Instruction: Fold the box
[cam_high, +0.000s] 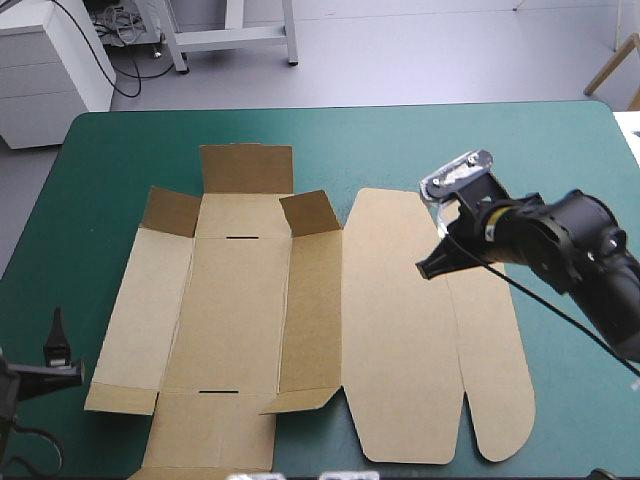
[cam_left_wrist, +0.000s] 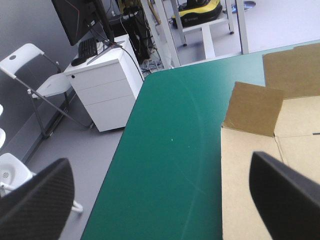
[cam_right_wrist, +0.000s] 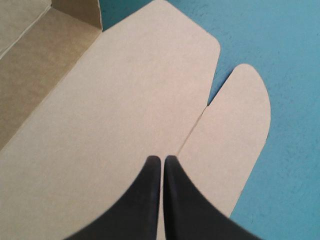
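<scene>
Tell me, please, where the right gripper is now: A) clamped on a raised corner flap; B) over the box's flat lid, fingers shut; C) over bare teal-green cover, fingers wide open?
B: the right gripper shows its fingers meeting in one arch over the flat lid of the box, near the rounded flap's crease.

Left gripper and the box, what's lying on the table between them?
Nothing: only bare teal-green cover separates the left gripper from the box, as the high view shows.
</scene>
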